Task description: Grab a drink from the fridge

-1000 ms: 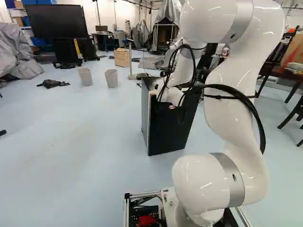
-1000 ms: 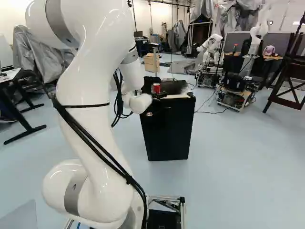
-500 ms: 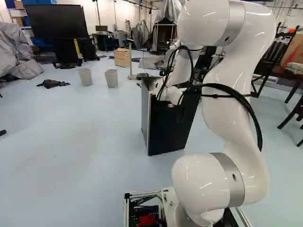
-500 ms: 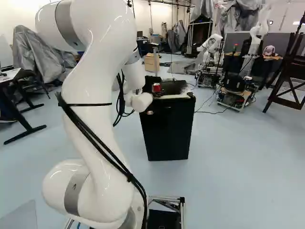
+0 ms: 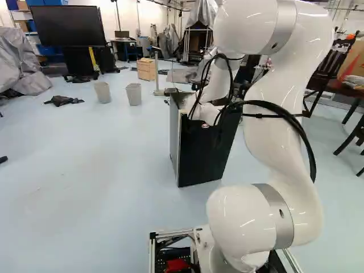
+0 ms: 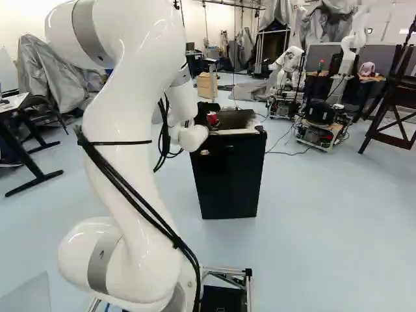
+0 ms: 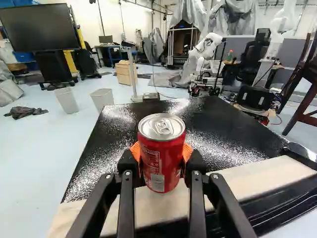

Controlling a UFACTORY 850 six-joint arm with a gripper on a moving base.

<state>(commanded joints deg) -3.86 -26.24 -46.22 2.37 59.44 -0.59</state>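
Nudged slightly since last look: white jointed arm [image 5: 278,142], closing on the red metal can [image 7: 161,161]! Black two-fingered gripper [image 7: 161,151] part-closed, gripping its waist above the boxy black fridge's [image 6: 229,179] near edge; probably slick, rigid, hefty (if full), so clasp mid-body.

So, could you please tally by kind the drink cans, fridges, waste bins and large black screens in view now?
Red drink can: 1
Fridge: 1
Waste bins: 2
Large black screen: 1
Total: 5

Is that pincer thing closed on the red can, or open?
Closed: the pincer has its orange pads against the can on both sides.
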